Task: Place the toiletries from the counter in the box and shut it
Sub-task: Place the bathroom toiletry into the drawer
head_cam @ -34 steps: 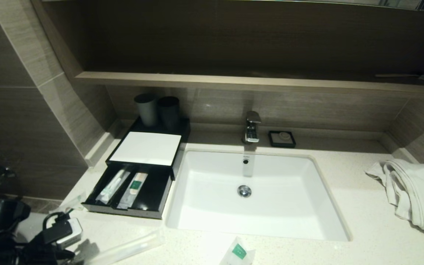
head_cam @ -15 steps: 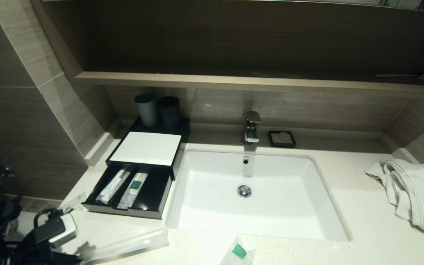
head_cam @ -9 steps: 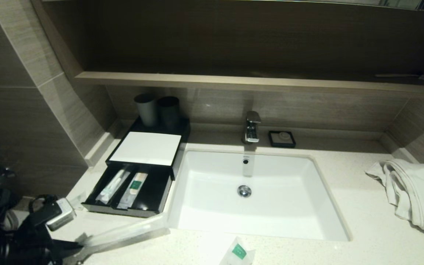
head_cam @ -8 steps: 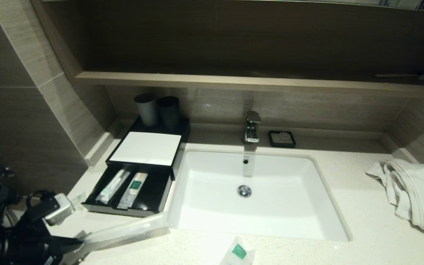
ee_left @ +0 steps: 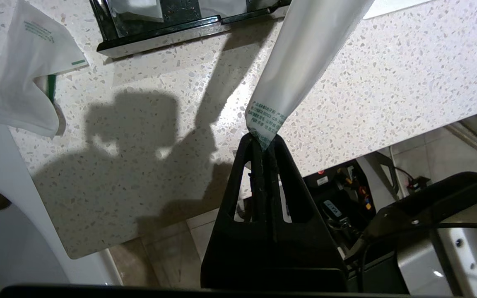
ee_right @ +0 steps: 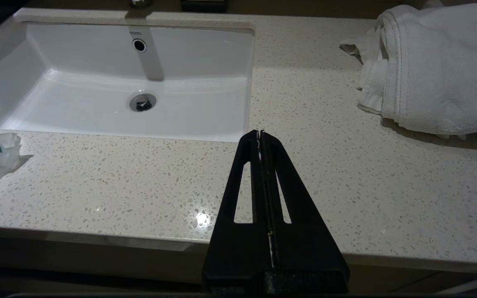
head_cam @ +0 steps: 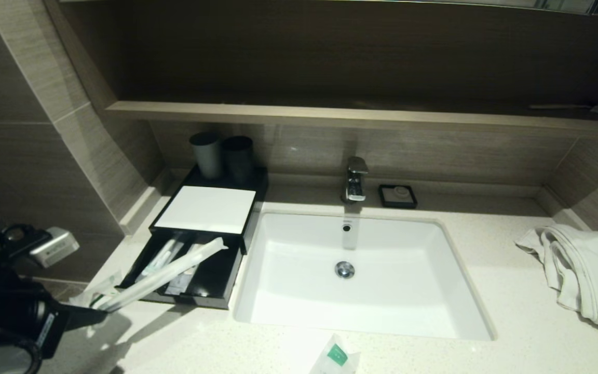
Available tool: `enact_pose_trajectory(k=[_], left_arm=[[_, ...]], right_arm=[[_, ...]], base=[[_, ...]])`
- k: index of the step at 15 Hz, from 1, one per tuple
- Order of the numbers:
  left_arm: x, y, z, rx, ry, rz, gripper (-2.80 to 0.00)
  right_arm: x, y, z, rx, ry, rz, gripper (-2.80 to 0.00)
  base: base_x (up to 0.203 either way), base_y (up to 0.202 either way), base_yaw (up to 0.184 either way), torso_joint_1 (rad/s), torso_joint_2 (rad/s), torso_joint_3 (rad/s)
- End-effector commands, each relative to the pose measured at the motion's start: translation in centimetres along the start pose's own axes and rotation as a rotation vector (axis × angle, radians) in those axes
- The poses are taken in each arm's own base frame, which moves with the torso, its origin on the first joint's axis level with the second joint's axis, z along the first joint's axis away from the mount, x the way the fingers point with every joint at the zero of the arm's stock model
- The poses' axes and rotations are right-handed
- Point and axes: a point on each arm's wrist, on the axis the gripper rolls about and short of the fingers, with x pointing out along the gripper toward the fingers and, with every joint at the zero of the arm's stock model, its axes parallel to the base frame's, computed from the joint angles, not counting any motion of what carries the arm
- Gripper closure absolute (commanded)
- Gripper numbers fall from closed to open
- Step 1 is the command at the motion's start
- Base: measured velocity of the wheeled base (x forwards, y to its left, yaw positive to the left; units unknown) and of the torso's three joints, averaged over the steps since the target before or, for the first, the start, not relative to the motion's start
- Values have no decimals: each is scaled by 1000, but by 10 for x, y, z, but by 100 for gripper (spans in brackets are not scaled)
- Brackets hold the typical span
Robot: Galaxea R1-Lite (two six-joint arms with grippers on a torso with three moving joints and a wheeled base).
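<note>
Left gripper, raised above the table's left front edge, fingers pinched shut on one end of the long pack. Pack slants up over the open drawer, far end above it. Looks light, floppy, slick; an end grip will let it swing. Right gripper closed, empty, parked above the front edge.

Speckled tabletop: black box far left, towel right, green-marked packet near edge, soap dish far.
</note>
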Motion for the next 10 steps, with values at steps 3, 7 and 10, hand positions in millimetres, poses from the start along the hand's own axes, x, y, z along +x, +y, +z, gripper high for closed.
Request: enact_pose_trajectory(k=[3, 7, 10], left_arm=[[-17, -5, 12, -81, -44, 20, 0], [-27, -9, 16, -248, 30, -12, 0], [-36, -13, 19, -361, 72, -18, 0]], right_arm=[[0, 0, 0, 0, 0, 0, 0], [0, 0, 0, 0, 0, 0, 0], [0, 0, 0, 0, 0, 0, 0]], base=[[0, 0, 0, 0, 0, 0], [0, 0, 0, 0, 0, 0], [0, 0, 0, 0, 0, 0]])
